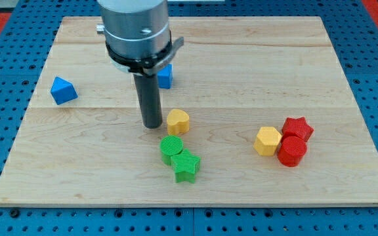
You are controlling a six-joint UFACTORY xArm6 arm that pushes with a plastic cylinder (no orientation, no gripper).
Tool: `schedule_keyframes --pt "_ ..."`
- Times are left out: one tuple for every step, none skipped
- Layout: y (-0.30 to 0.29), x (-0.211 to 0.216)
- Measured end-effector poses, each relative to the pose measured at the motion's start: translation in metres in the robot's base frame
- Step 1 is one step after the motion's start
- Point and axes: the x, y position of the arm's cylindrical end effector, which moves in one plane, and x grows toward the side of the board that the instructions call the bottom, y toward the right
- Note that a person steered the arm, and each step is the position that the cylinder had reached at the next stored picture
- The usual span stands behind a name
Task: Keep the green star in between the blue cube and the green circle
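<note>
The green star lies near the view's bottom middle, touching the green circle just up-left of it. The blue cube sits higher up, partly hidden behind the arm. My tip rests on the board, just left of a yellow block and a little above-left of the green circle. The tip touches none of the green blocks.
A blue triangular block lies at the view's left. At the right sit a yellow hexagon, a red star and a red cylinder, clustered together. The wooden board ends at a blue pegboard.
</note>
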Motion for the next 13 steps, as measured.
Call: schedule_keyframes --pt "0.069 0.000" --pt "0.142 0.000" --pt "0.142 -0.002" --pt "0.113 -0.008" --pt "0.112 -0.013" --pt "0.112 -0.014" --pt "0.118 -0.008" --pt "0.142 0.027" --pt "0.147 0.063" --pt "0.127 0.092" --pt "0.095 0.116" --pt "0.024 0.104" --pt "-0.003 0.049"
